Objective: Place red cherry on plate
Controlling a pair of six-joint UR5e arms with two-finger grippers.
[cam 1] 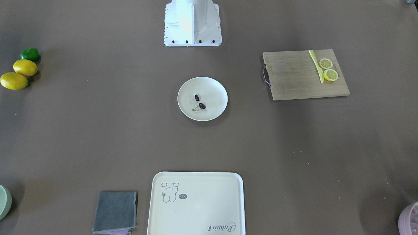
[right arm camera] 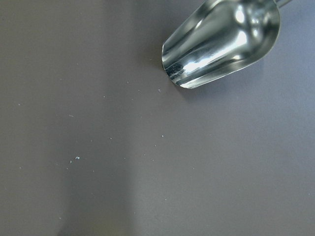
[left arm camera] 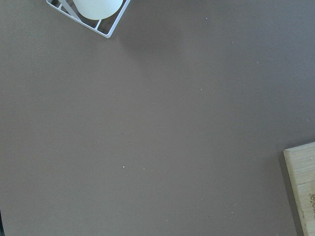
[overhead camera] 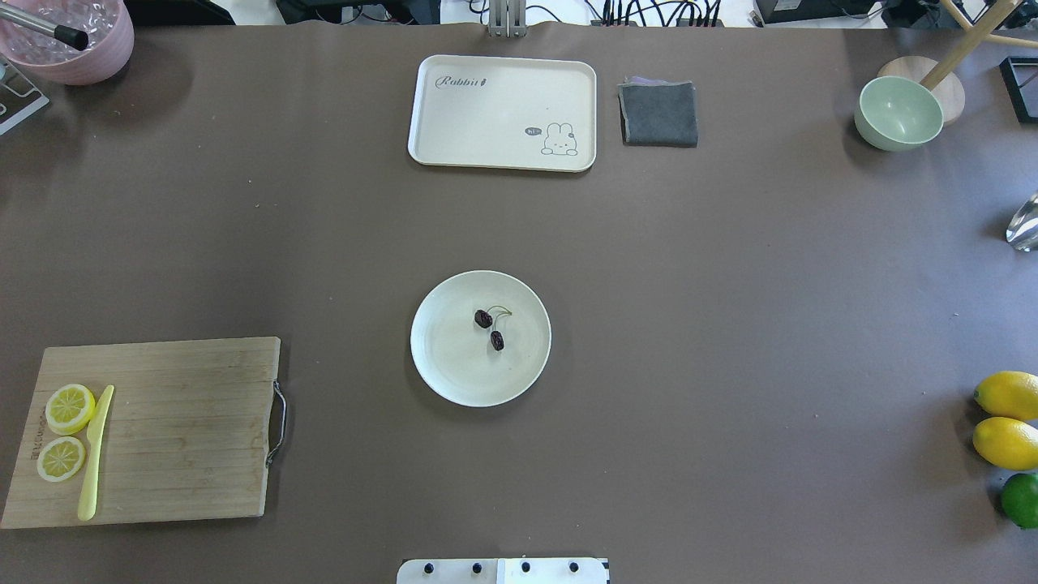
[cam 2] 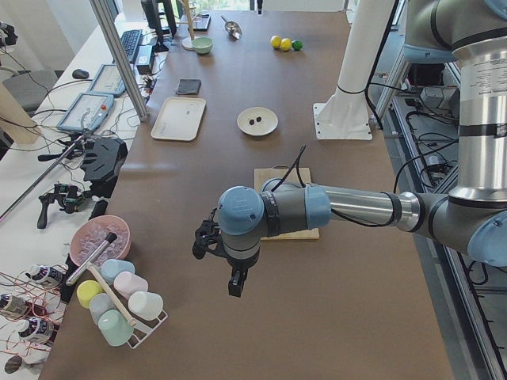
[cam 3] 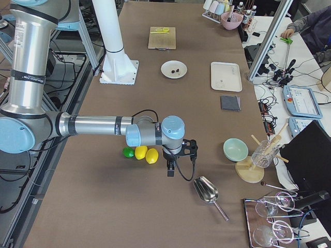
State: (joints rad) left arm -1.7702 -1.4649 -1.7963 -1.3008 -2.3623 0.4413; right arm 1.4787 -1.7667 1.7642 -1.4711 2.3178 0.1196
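From across the table, the cherry (cam 1: 200,102) lies inside the plate (cam 1: 214,91), near its middle, both dark fruits and the stem resting on the cream surface. No arm or gripper is over the plate. A cutting board (cam 1: 294,78) with two lemon slices (cam 1: 328,70) sits well apart to one side, and a tray (cam 1: 202,209) lies well apart on the side away from the robot's base

From overhead the cherry (overhead camera: 490,328) is again wholly within the plate (overhead camera: 454,361), clear of the rim, and neither arm enters this view

From the table's left end, the left gripper (cam 2: 235,283) hangs above bare table, far from the plate (cam 2: 269,127); whether its jaws are parted or together cannot be told here

From the right end, the right gripper (cam 3: 170,169) hangs near a metal scoop (cam 3: 207,191), well apart from the plate (cam 3: 168,66); the state of its jaws cannot be told either

The left wrist camera shows only table, a corner of the board (left arm camera: 302,191) and a rack corner (left arm camera: 101,27); no fingers appear

The right wrist camera shows the scoop (right arm camera: 221,44) and table, no fingers

Judging by this, the placing looks finished: the cherry is on the plate, nothing holds it, and no step seems left
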